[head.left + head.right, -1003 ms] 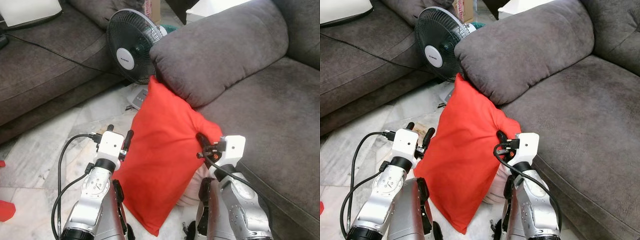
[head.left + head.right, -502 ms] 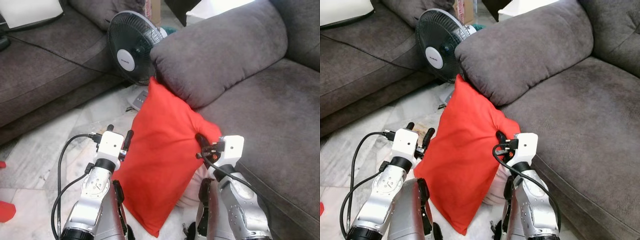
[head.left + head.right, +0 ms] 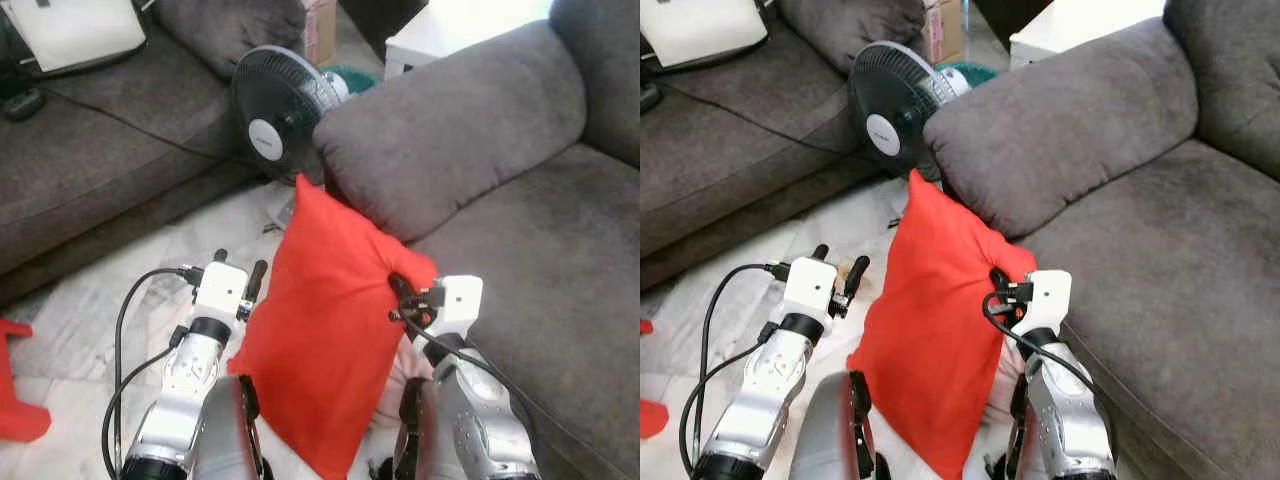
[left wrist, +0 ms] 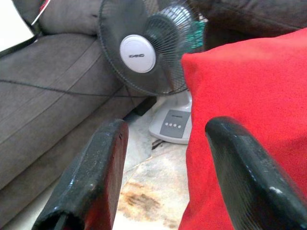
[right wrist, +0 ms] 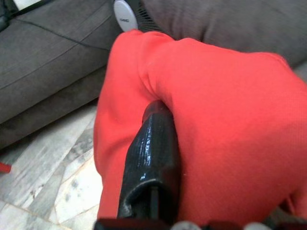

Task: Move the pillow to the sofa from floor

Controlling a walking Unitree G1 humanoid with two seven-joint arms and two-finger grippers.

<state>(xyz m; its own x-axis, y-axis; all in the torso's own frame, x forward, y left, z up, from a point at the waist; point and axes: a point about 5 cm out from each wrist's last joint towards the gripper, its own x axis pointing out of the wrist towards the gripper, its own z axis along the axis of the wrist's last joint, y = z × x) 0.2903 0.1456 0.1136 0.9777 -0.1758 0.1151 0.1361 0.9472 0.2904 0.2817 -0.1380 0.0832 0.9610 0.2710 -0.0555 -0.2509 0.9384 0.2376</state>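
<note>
Red pillow (image 3: 325, 320) hanging long axis upright between the arms, off the marble floor (image 3: 90, 310), top corner just below the grey sofa (image 3: 540, 270) armrest; seat lies up and to the right. Right tool (image 3: 398, 290) nearer, clamped on the pillow's edge (fabric bunched around one finger). Left tool (image 4: 163, 177) fingers apart, one against the pillow's side.

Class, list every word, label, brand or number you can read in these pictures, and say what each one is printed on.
Fan: a short dark brand word on its white centre cap, too blurred to read.
Fan's control panel: small buttons, any marks too small to read.
Red pillow: no text visible.
</note>
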